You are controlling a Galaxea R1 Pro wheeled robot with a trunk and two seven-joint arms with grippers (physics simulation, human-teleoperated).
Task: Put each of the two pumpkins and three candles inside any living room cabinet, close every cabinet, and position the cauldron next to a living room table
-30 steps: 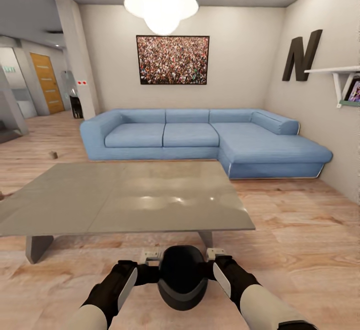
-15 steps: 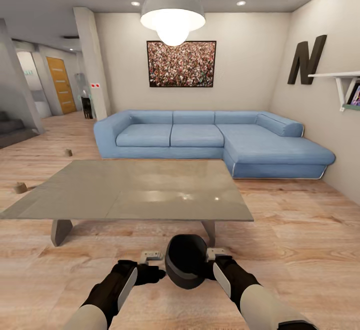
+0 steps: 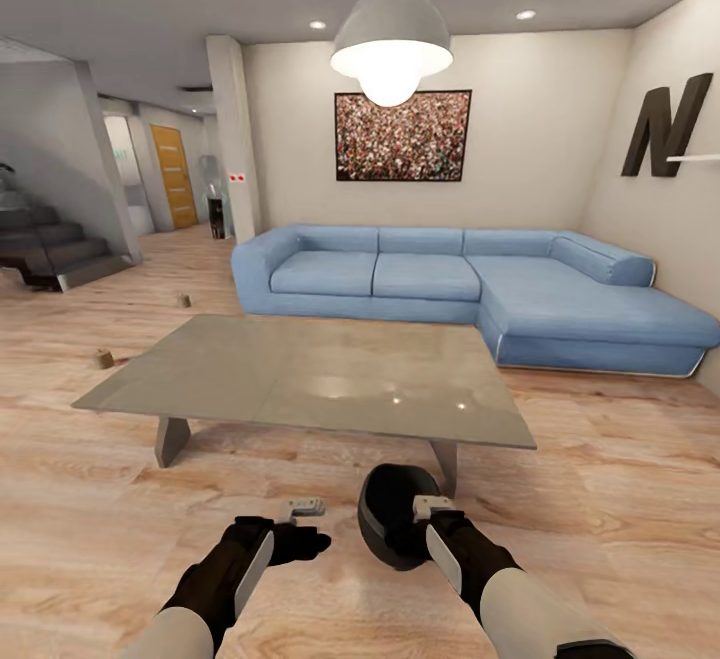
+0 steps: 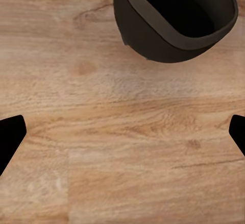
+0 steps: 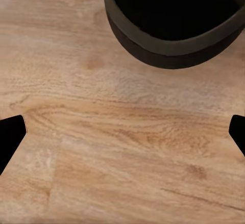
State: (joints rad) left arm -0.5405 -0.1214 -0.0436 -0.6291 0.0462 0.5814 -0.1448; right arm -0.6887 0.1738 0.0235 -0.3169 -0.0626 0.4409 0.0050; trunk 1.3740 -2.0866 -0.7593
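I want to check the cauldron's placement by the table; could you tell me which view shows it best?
The head view: the cauldron lies tilted on the floor before the table, beside the right gripper. Both wrist views show part of its rim and dark mouth over floorboards.

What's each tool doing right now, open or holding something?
Left tool: open, empty, beside the cauldron, over bare floor.
Right tool: open by the wrist view, at the cauldron's side, nothing between its fingers.

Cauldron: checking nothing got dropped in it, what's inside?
The cauldron interior looks dark, with no object visible; its bottom is lost in shadow, so I can't confirm it's empty.
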